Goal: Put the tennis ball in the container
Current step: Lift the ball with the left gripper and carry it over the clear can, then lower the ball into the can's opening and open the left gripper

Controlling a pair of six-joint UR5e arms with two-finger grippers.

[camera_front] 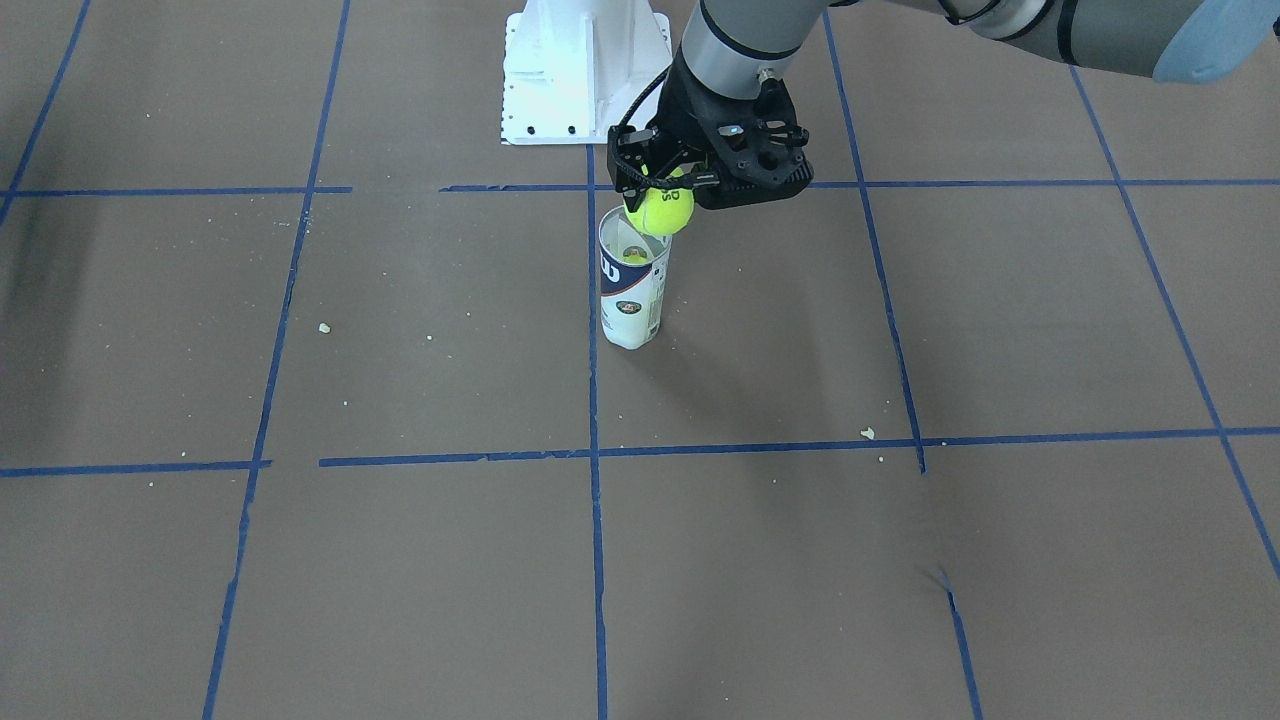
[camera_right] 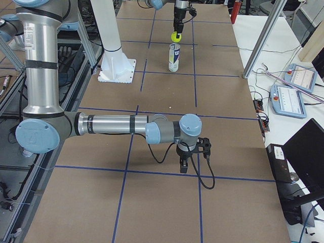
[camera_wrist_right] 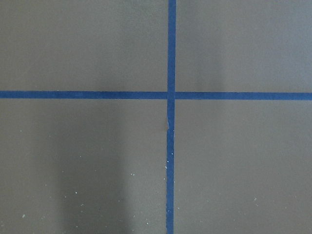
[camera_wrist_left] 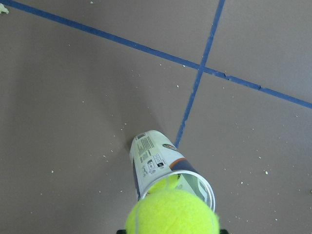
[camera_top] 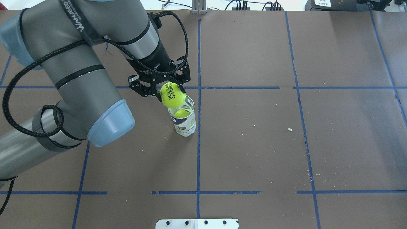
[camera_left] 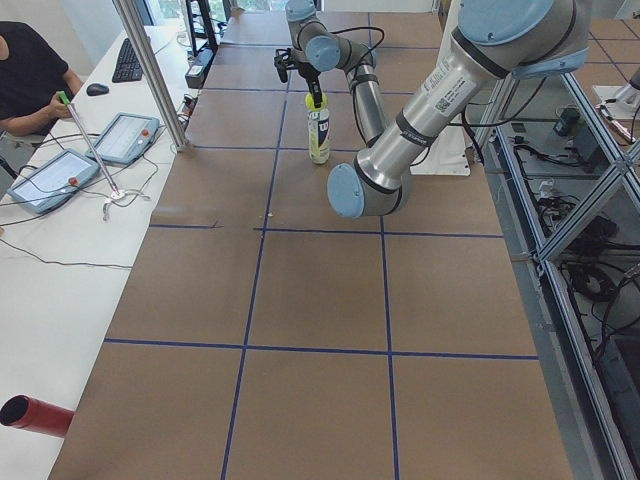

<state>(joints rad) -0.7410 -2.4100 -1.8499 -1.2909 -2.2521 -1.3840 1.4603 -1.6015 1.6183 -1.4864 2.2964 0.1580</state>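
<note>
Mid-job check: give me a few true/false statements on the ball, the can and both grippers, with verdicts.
1. The left gripper grips the ball. True.
2. The ball is inside the can. False: it hangs just above the can's mouth.
3. The can is empty. False: a second ball sits inside.
4. The can stands upright. True.
5. The right gripper is beside the can. False: it is far from it.
</note>
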